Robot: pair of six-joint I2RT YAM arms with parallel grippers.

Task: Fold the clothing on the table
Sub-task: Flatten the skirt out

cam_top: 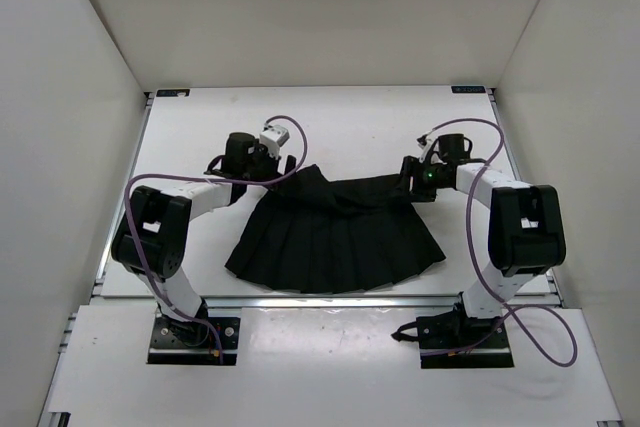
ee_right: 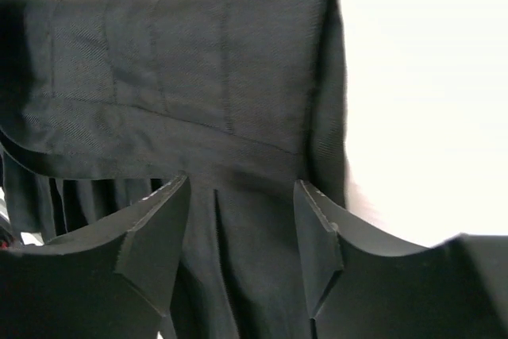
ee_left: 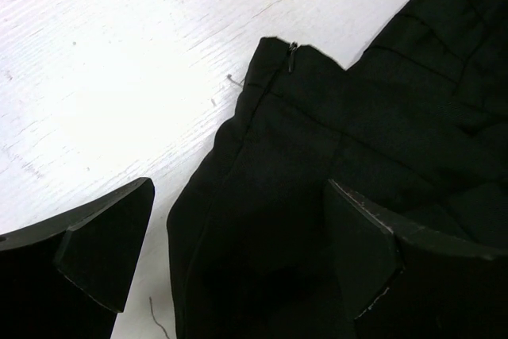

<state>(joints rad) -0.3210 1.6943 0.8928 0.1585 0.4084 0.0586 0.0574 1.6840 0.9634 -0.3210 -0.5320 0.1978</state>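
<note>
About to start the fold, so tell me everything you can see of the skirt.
The skirt is black, matte, pleated, fan-shaped, lying spread on the white table, narrow waistband far, wide hem toward the near edge. A small zipper pull sits at its left waist corner. The open left claw straddles that corner; the right claw brackets the other waist end, grip unclear.

You are viewing the clothing [cam_top: 335,232] lying on the middle of the table [cam_top: 350,112], with its narrower waist edge pointing toward the far side and its wider hem spreading toward the near edge. The left gripper [ee_left: 238,236] is standing at the left waist corner, straddling the cloth's edge, partly over bare table and partly over the cloth. The right gripper [ee_right: 242,220] is standing at the right waist corner, partly over the cloth.
</note>
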